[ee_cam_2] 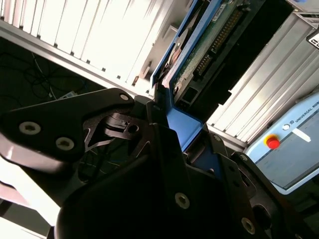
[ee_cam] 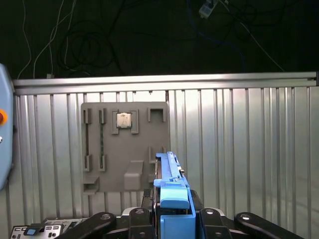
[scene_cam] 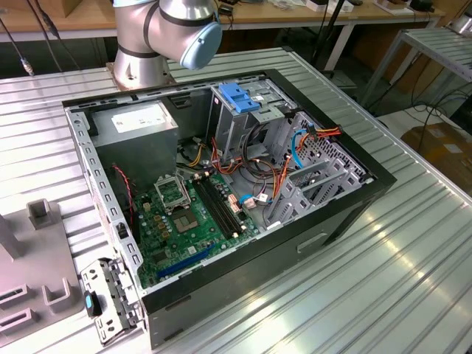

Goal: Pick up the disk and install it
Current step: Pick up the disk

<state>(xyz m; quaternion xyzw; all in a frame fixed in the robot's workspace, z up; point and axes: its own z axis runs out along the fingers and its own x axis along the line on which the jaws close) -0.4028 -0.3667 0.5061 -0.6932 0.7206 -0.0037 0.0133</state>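
Observation:
The disk (ee_cam: 172,191) stands edge-on between the black fingers of my gripper (ee_cam: 172,215), its blue plastic rail facing the first wrist view. In the second wrist view the disk (ee_cam_2: 209,40) shows its green circuit board, a connector row and a blue rail. There it runs away from the gripper (ee_cam_2: 167,124), which is shut on its near end. I hold the disk above the ribbed metal table (ee_cam: 239,144), over the edge of a grey fixture plate (ee_cam: 124,149).
The open computer case (scene_cam: 354,214) lies on the table, with a motherboard (scene_cam: 188,221), a grey power supply box (scene_cam: 136,122) and a drive cage topped by a blue latch (scene_cam: 240,96). The arm's base (scene_cam: 166,33) stands behind it. A pendant with a red button (ee_cam_2: 272,142) lies nearby.

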